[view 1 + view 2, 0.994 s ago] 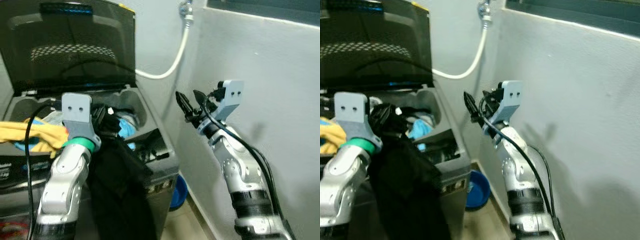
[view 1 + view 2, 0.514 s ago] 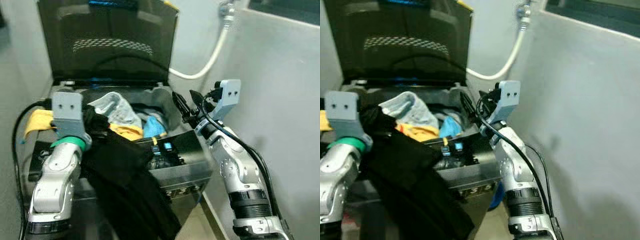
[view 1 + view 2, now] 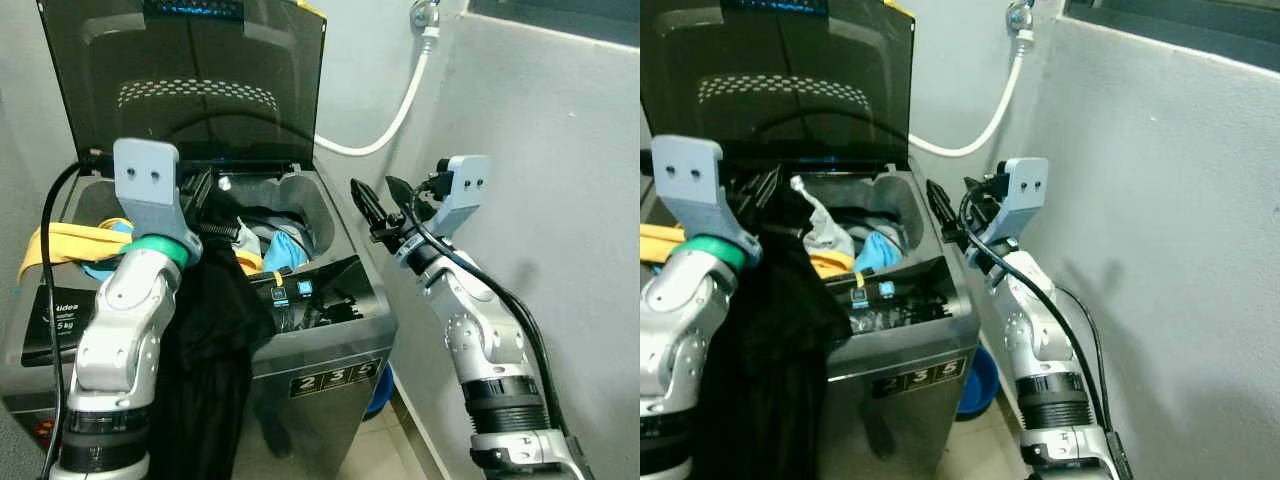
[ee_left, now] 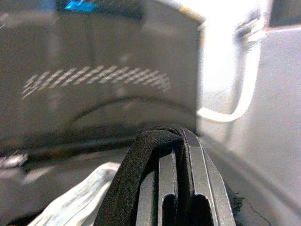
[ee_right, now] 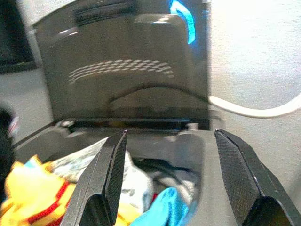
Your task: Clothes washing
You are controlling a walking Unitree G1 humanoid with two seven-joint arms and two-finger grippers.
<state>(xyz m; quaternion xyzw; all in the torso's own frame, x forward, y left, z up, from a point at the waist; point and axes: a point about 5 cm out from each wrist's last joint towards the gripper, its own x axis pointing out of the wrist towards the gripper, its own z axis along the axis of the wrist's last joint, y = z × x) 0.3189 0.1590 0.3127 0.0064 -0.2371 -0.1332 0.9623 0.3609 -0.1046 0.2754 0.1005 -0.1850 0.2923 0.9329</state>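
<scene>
Left gripper (image 3: 205, 205) over washer (image 3: 320, 345) rim, fingers pinching black garment (image 3: 215, 340) draped down the front; right gripper (image 3: 378, 208) beside the tub, fingers spread, empty; beyond, mixed clothes (image 3: 275, 245) inside, lid (image 3: 190, 85) upright.

Grey washing machine (image 3: 320, 375), black garment (image 3: 215, 330), yellow cloth (image 3: 70, 240), blue cloth (image 3: 285, 250), white hose (image 3: 385, 125)

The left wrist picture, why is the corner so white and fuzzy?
In the left wrist view the wall and white hose glare out, overexposed and blurred, while the left claw gripping the black garment stays sharp. The eye views are evenly lit, and the washing machine lid reflects light.
</scene>
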